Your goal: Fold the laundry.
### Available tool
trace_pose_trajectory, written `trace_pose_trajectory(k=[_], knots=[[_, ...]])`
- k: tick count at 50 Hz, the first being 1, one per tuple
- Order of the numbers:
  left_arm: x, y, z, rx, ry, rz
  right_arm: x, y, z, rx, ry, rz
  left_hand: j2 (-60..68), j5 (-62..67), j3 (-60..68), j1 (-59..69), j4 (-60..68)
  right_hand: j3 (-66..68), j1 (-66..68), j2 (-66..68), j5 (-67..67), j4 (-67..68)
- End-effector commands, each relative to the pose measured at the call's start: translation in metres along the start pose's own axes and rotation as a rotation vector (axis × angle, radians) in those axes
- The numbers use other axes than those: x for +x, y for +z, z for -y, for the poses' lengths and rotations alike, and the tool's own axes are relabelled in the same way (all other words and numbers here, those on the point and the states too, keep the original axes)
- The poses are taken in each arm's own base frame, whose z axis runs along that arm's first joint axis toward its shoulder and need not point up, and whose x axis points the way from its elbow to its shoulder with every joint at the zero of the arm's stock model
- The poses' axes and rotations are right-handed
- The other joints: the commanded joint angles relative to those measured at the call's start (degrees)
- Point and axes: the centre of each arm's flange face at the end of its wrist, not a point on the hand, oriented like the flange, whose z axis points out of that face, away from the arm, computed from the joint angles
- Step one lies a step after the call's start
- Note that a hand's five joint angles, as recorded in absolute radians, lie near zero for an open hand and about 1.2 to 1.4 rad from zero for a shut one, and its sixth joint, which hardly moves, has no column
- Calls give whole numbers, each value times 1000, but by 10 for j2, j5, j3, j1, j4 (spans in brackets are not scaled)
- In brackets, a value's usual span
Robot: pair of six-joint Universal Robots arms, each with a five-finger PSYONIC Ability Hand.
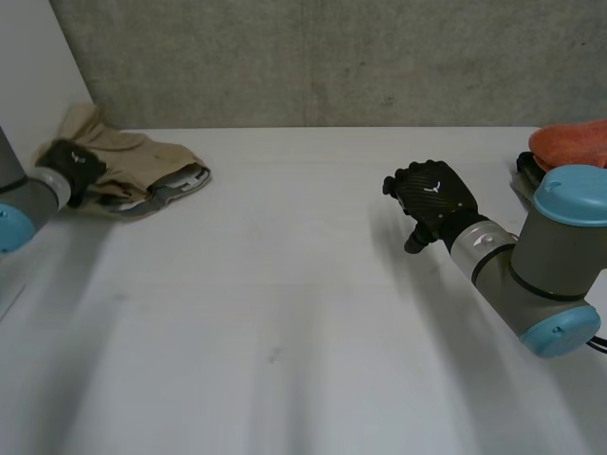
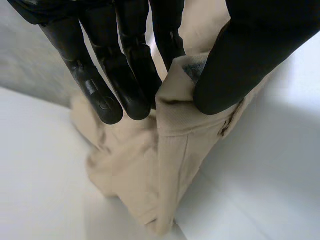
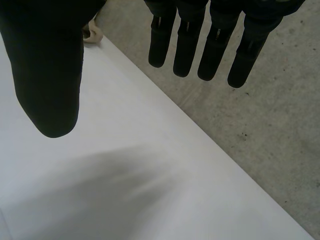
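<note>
A crumpled beige garment [image 1: 142, 166] with a grey lining lies at the table's far left corner. My left hand [image 1: 74, 166] is at its left end. In the left wrist view the hand [image 2: 115, 65] pinches a raised fold of the beige garment [image 2: 150, 165] between its thumb and fingers. My right hand [image 1: 432, 199] hovers over the right side of the white table [image 1: 285, 313], far from the garment. Its fingers [image 3: 190, 45] hang straight and apart from the thumb, with nothing in them.
An orange cloth [image 1: 569, 142] lies on a dark thing at the table's far right edge, just behind my right arm. A grey concrete wall [image 1: 332, 57] runs behind the table, and a white panel [image 1: 38, 66] stands at the far left.
</note>
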Motion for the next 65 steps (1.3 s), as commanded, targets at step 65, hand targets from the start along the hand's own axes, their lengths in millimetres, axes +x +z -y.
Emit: trace_pose_trajectory(k=[65], knots=[[19, -200, 55, -46, -465, 86, -114, 16, 19, -108, 82, 374, -582, -562, -578, -528, -585, 101, 99, 103, 121, 108]])
